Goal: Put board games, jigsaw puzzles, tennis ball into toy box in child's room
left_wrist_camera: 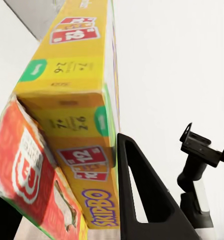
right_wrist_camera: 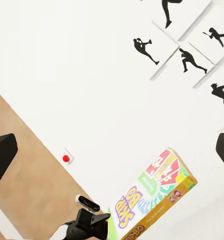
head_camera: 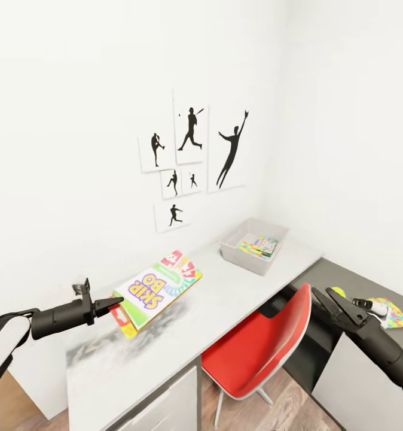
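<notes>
One corner is all your left gripper point(head_camera: 113, 303) has clamped of the Skip-Bo box point(head_camera: 158, 289), tilted over the table point(head_camera: 237, 293). It could twist loose before reaching the toy box point(head_camera: 253, 245). Your right gripper point(head_camera: 326, 302) hangs open.

The room is lit brightly and evenly, and the white walls are almost washed out. A soft mottled shadow is cast on the tabletop point(head_camera: 165, 335) beneath the SKIP BO box point(head_camera: 156, 289). The box print is rendered slightly blurred in the left wrist view.
</notes>
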Tool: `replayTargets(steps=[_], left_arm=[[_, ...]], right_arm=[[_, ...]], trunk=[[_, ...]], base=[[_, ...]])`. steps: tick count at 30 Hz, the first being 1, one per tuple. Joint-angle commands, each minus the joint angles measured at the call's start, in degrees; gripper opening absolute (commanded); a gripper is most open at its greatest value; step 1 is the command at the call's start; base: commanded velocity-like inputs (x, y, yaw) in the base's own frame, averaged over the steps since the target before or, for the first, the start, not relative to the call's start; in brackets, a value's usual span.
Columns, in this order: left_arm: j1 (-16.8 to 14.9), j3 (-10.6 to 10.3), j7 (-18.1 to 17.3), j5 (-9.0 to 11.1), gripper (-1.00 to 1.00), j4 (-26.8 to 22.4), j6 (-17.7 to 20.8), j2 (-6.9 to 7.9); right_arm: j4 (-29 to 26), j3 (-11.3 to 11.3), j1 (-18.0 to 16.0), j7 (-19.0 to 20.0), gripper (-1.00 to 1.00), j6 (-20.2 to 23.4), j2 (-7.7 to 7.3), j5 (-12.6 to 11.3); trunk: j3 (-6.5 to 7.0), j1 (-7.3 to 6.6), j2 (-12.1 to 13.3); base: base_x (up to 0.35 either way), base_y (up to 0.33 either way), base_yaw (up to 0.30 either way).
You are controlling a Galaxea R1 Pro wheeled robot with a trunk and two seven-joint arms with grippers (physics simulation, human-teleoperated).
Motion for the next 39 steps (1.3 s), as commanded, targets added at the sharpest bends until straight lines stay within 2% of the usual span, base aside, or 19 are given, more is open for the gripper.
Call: replayTargets(steps=[1, 11, 19, 39], left_arm=[[-0.06, -0.04, -0.50, 0.40, -1.00, 0.01, 0.30, 0.04], [-0.06, -0.04, -0.88, 0.40, -1.00, 0.01, 0.30, 0.05], [-0.06, -0.07, -0.80, -0.11, -1.00, -0.01, 0.22, -0.53], [-0.06, -0.13, -0.77, -0.15, -1.00, 0.09, -0.19, -0.56]], right_arm=[[0.01, -0.43, -0.06, 0.03, 1.00, 0.33, 0.02, -0.16], [0.29, -1.25, -0.06, 0.04, 1.00, 0.39, -0.07, -0.20], [0.58, -1.30, -0.06, -0.06, 1.00, 0.18, -0.08, -0.14], [0.64, -1.89, -0.06, -3.55, 1.00, -0.18, 0.19, 0.35]], trunk=[[0.14, -0.20, 0.32], [2.56, -2.39, 4.33], [3.02, -2.39, 4.33], [3.08, -2.39, 4.33]], base=[[0.000, 0.000, -0.237], [0.000, 0.000, -0.237], [0.000, -0.067, -0.225], [0.003, -0.325, -0.015]])
